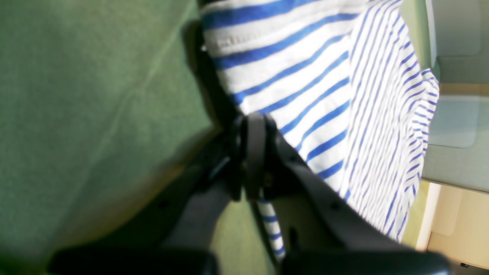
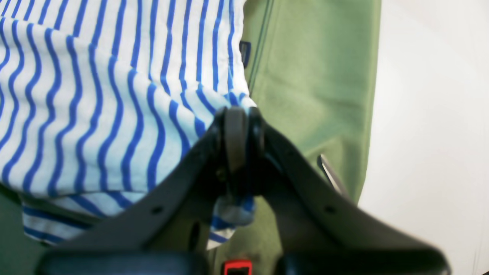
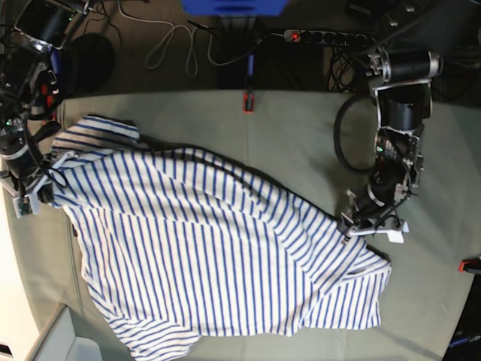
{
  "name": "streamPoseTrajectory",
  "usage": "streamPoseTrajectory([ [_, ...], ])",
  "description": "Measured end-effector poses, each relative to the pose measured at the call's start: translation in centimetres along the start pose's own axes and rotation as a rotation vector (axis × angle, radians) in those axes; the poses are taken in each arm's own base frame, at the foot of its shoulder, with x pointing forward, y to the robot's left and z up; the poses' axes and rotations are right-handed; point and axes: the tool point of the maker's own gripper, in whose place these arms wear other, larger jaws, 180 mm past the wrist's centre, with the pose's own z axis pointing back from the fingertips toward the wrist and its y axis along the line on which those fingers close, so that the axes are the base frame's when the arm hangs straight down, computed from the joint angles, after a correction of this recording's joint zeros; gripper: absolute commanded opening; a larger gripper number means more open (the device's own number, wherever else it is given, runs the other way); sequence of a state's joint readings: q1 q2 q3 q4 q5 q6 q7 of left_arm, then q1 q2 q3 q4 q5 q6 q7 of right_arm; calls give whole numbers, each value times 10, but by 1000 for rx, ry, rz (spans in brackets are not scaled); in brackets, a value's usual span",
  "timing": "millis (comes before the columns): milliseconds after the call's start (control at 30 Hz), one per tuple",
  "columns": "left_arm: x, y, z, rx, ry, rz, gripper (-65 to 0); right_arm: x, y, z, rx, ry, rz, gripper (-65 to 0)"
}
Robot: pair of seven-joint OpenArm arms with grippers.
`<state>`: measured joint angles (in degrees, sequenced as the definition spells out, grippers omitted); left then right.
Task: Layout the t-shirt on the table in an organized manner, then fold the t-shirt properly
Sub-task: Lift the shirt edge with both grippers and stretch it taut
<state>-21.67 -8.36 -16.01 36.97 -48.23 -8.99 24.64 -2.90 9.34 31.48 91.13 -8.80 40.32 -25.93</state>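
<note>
The white t-shirt with blue stripes lies rumpled and slanted across the grey-green table, from its far left down to its near right. My right gripper is at the shirt's far-left end. In the right wrist view this right gripper is shut on a bunched edge of the t-shirt, close to a small dark label. My left gripper sits at the shirt's right edge. Seen from the left wrist, the left gripper is shut on a fold of the t-shirt.
Red clamps mark the table's far and right edges, and another clamp shows near my right gripper. The table's left edge runs just beside the right gripper, with pale floor beyond. Cables and a power strip lie behind the table.
</note>
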Motion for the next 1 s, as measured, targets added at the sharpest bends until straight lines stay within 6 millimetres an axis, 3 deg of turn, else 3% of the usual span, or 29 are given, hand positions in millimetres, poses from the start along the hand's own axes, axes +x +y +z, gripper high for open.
streamPoseTrajectory([
  [133, 1, 0, 1, -1, 5, -4, -647, 0, 0, 0, 0, -1, 0, -650],
  [233, 9, -12, 9, -36, -24, -35, -647, 0, 0, 0, 0, -1, 0, -650],
  [367, 15, -36, 37, -134, -37, -57, -647, 0, 0, 0, 0, 0, 0, -650],
  [467, 27, -42, 66, -186, -79, -47, -647, 0, 0, 0, 0, 2, 1, -650],
  [567, 34, -32, 94, -186, -103, -60, -647, 0, 0, 0, 0, 0, 0, -650],
  [800, 56, 18, 177, -78, -211, -98, -647, 1, 0, 0, 1, -3, -1, -650],
  [1000, 59, 30, 240, -25, -280, -120, -647, -3, 2, 1, 6, 1, -2, -650],
])
